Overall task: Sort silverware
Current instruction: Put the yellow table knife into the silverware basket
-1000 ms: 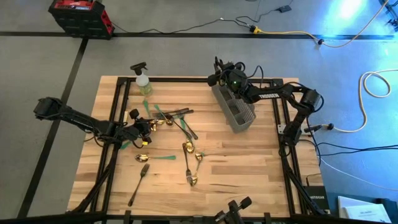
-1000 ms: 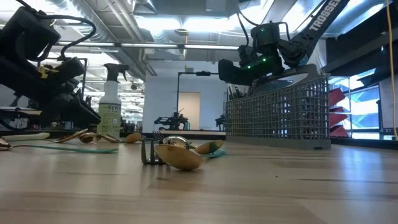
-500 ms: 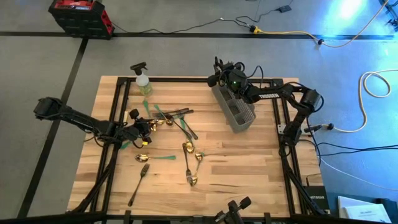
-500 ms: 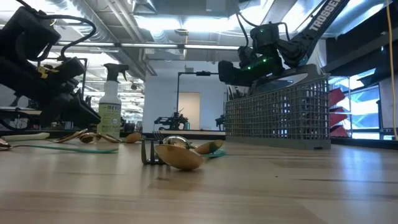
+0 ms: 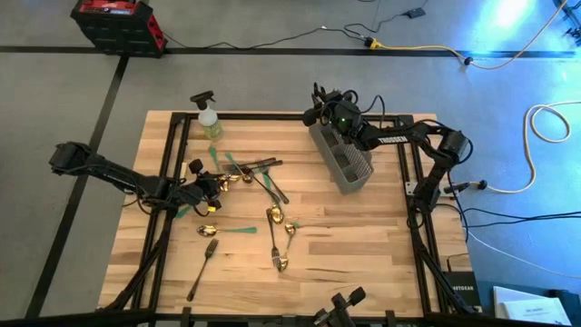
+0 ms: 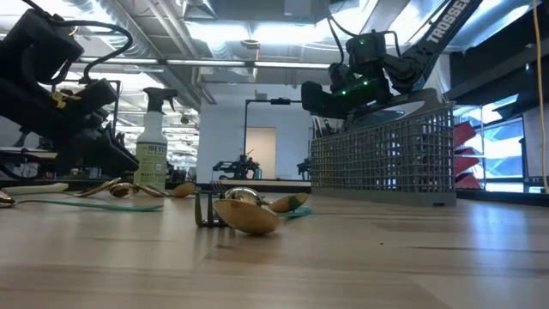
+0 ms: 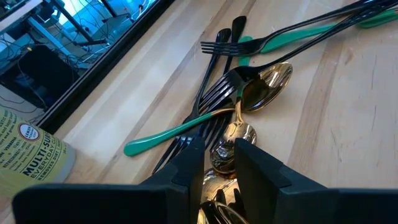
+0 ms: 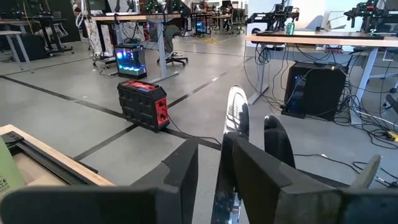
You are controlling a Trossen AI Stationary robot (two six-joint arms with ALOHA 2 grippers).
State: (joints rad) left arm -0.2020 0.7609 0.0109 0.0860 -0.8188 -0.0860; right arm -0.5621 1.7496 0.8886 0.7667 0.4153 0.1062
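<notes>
Right end effector point(image 8: 214, 163) holds a shiny utensil point(image 8: 235, 124) upright above the caddy point(image 5: 340, 162); a tilt on release could miss a slot. Left end effector point(image 7: 214, 163), narrow, pinches a gold spoon point(image 7: 231, 138) in the worktop pile point(image 5: 238, 173); neighbours may drag along.

Wooden slatted table top point(image 5: 363, 245) with black frame fills centre of the high view. Grey wire-mesh caddy point(image 5: 339, 160), oblong, sits upper right of centre on the table, angled; in the low view it stands right of centre point(image 6: 382, 159). Pale green spray bottle with black trigger head point(image 5: 208, 116) stands near the table's upper left edge; upright, left of centre in the low view point(image 6: 152, 142). Red-and-black tool case point(image 5: 116, 22) on the grey floor, upper left corner. Yellow cable point(image 5: 495, 56) runs along the floor, upper right.
</notes>
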